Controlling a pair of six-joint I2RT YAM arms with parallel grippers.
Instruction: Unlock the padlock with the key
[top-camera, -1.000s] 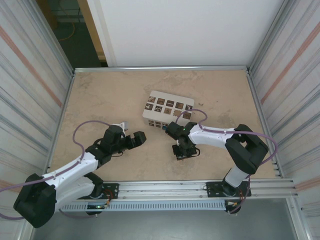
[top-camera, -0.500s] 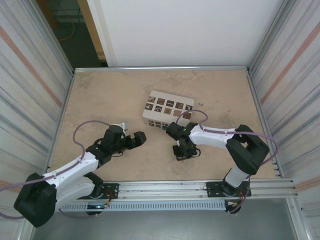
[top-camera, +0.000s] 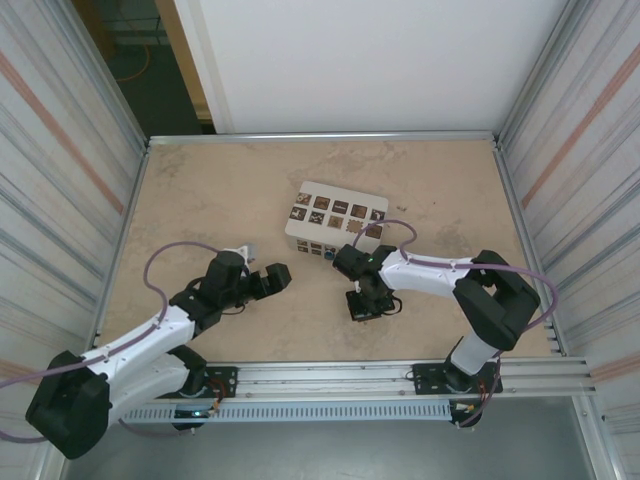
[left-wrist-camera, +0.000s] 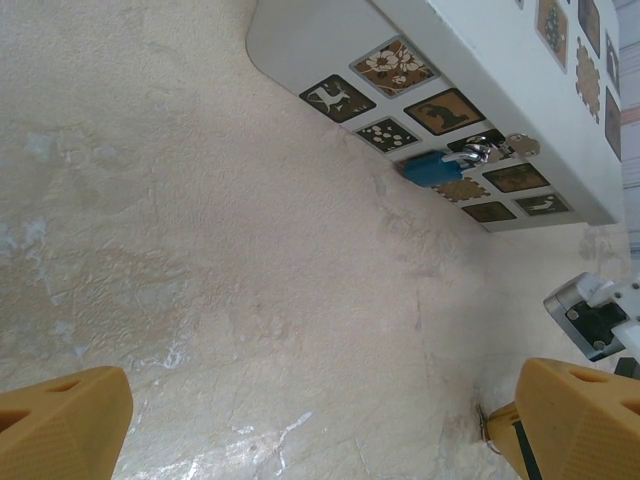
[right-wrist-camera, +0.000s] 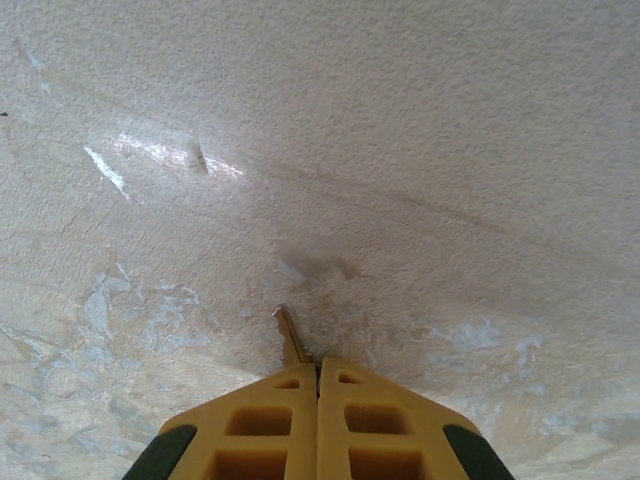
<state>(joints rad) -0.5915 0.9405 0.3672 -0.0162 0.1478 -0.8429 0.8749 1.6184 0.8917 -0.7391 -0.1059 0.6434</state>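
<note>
At table (top-camera: 220, 190) centre sits the white box (top-camera: 335, 212), with dark square tiles on its top and its near side face. Left wrist view: the tiles carry small pictures, a flower, blossoms, animal shapes. Can't tell what's inside the box.

The padlock (left-wrist-camera: 436, 168) is a tiny blue block against that tiled side face, its pale metal loop at the box's latch. From the top view it's a blue speck (top-camera: 328, 254) at the box's near edge.

The right gripper (top-camera: 366, 305) is near of the box and points down at the table. Its jaws are pressed together on the key (right-wrist-camera: 290, 338), with only the thin blade tip poking out of the yellow fingertips (right-wrist-camera: 285, 385).

The left gripper (top-camera: 272, 277) is left of the right one and well apart from the padlock. Its jaws are spread wide, with bare table between the yellow pads (left-wrist-camera: 60, 425).
</note>
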